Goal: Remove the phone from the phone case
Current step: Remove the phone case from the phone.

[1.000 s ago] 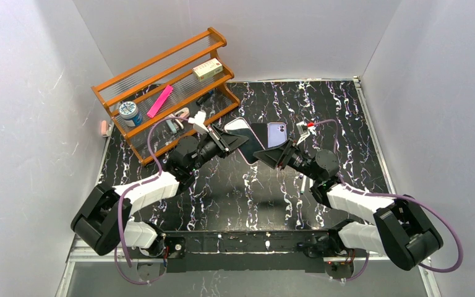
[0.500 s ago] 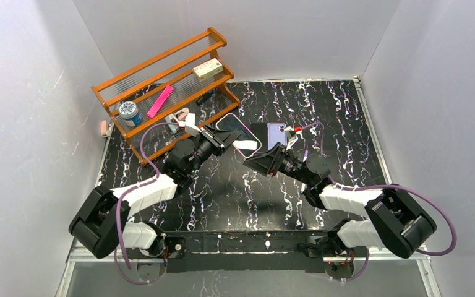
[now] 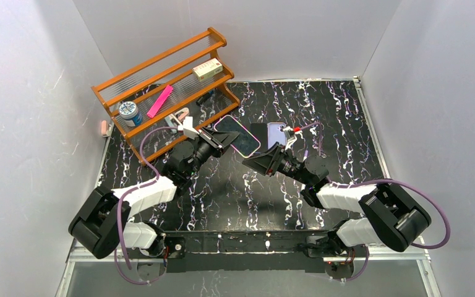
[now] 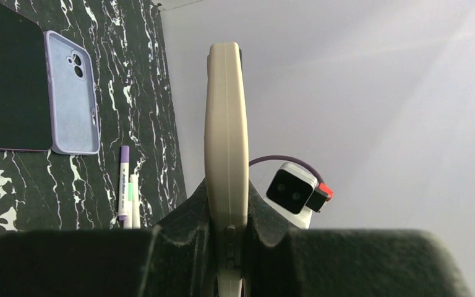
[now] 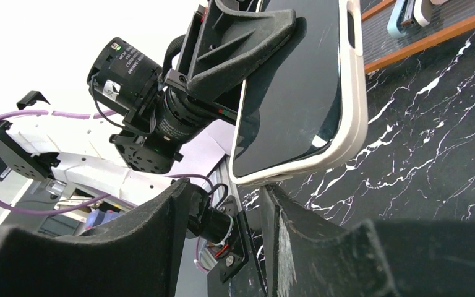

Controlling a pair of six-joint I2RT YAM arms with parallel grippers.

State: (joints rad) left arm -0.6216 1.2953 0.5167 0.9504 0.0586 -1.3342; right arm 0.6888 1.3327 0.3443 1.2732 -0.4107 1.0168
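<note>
Black-screened slab phone [image 5: 297,93] in its cream rubber case [image 5: 355,124] hangs above the black marbled counter [image 5: 433,154], pinched by our left jaws so our spread right jaws can peel 1 corner.

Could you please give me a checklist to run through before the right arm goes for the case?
1. Hold of the left gripper on the phone: ok. It is shut on the phone, which shows edge-on in its grip.
2. Phone seated in the cream case: ok. The rim wraps the screen wherever it shows.
3. Opening of the right gripper: ok. The jaws stand apart at the phone's lower corner.
4. Contact between the right gripper and the cream case: cannot tell.
5. Clearance from the dark phone and lilac case: ok. Both lie flat on the table, apart from both grippers.
</note>
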